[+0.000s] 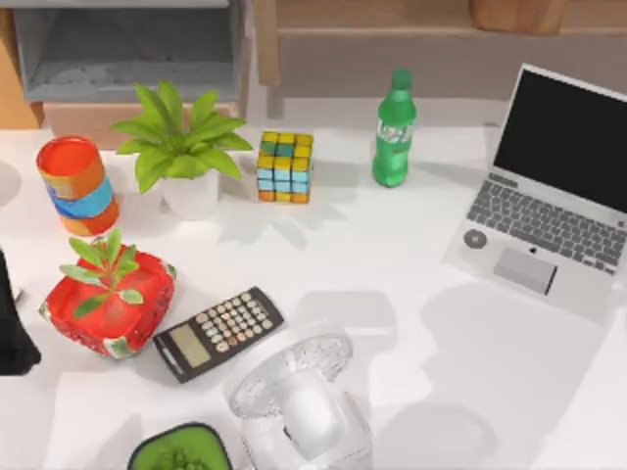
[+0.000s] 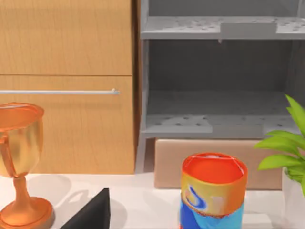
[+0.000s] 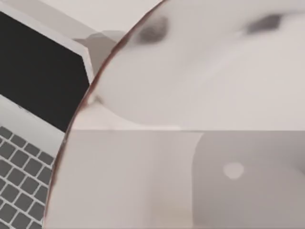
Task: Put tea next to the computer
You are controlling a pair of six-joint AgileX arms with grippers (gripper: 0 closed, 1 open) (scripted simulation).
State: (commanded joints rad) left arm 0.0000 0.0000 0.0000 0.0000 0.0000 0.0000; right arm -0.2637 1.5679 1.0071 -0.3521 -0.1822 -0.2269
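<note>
Right pincer: at work close above the tea [image 3: 214,71]; whether its grip is spread or pressed together, I cannot tell.
Tea: its wide white round lid sits right under the right wrist camera, with a thin reddish-brown line along the rim.
Laptop [image 1: 558,196]: open at the table's right side, black screen up, grey keyboard and pale trackpad toward the middle. In the right wrist view its screen and keys [image 3: 28,71] lie just past the lid's edge.
Left arm [image 1: 12,328]: parked at the table's left edge, a dark shape beside the red planter [image 1: 110,304]; its grip I cannot tell either.
Middle of the table: a black calculator [image 1: 217,333] just beside the red planter, and a clear glassy domed object [image 1: 299,397] near the front edge.
Back row: green soda bottle [image 1: 394,129], colour cube [image 1: 285,166], leafy plant in a white pot [image 1: 181,147], and a stacked orange and blue can [image 1: 78,184].
Front edge: a green-filled dark bowl [image 1: 179,452].
Beyond the left arm: a copper goblet [image 2: 19,162] in front of a wooden cabinet [image 2: 66,86], with a grey shelf unit [image 2: 219,81] alongside.
</note>
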